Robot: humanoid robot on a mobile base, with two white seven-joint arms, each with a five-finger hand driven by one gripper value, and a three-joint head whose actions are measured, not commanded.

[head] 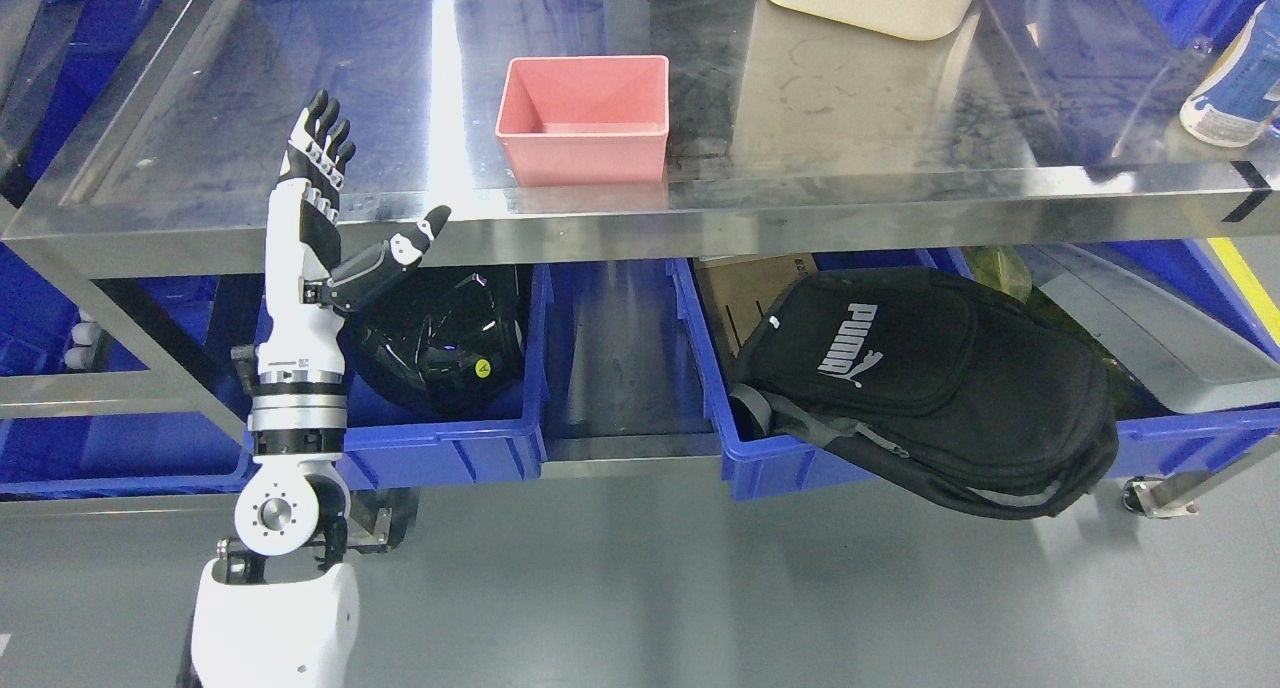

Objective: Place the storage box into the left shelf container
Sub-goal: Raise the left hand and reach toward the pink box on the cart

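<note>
Steel shelving (pixel 900 183) fills my view, blue bins (pixel 450 453) on the lower level. On the black bag (pixel 930 388) I read "PUMA" in white. My target, a pink open-topped storage box (pixel 585 118), sits empty near the top shelf's front edge. My left hand (pixel 325 208) is raised left of it, fingers straight together, thumb out, holding nothing.

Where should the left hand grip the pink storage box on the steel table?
Probably the pink storage box's left wall, near its front corner. It stands upright, open and empty, so fingers can go inside with the thumb outside. The left hand, open, is already to its left, so approach from there.
</note>
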